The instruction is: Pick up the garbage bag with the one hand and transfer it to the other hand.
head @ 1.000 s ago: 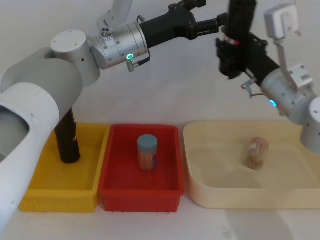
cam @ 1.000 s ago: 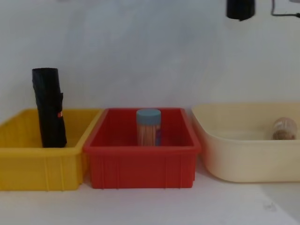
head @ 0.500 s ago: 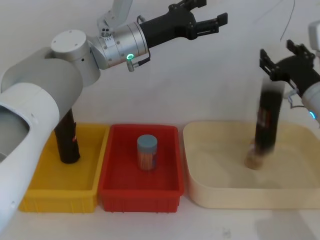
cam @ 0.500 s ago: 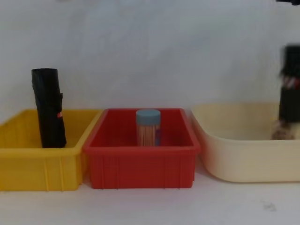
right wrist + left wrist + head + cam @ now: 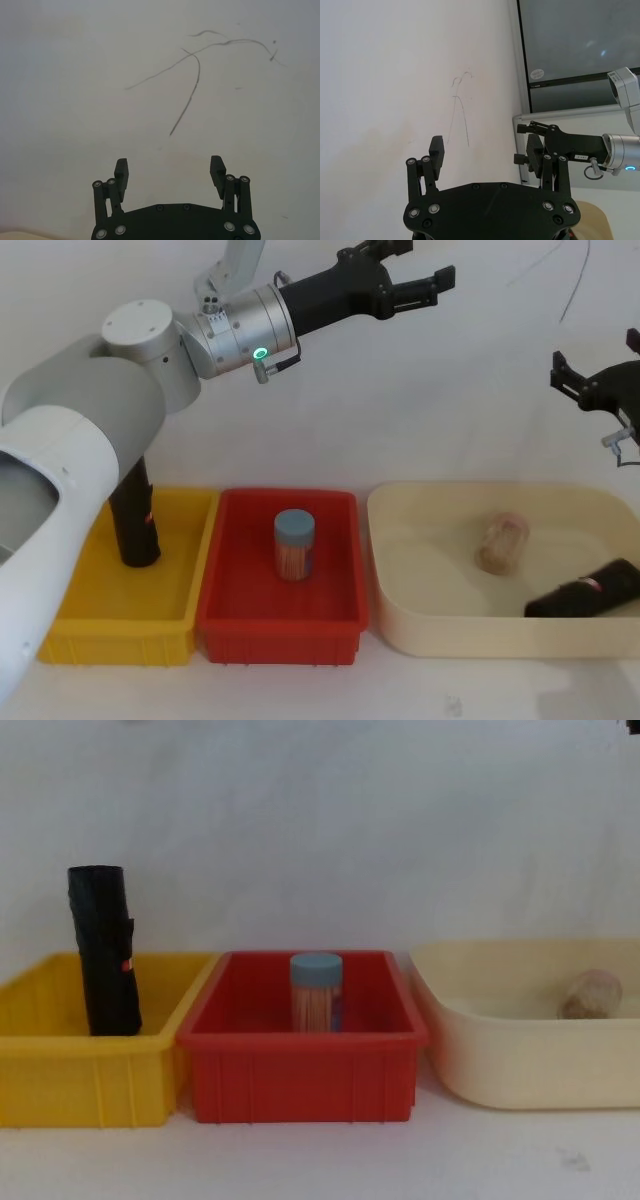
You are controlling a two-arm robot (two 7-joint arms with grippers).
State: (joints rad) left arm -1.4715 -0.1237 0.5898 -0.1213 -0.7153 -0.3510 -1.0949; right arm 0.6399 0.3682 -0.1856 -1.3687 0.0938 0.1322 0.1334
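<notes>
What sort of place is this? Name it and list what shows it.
Likely a robot test bench: a yellow bin, red bin and cream tub lined up before a bare scribbled wall.

Soft, even light falls across all 4 views, seemingly from overhead, with no hard glare. The bench (image 5: 470,390) reads pale grey-white, and the bins cast faint, diffuse shadows beneath their rims. The chest view looks slightly hazy, its edges a little soft. In the left wrist view a dark window pane (image 5: 580,40) carries small bright reflections. The wrist views render the black fingers (image 5: 121,172) crisply.
</notes>
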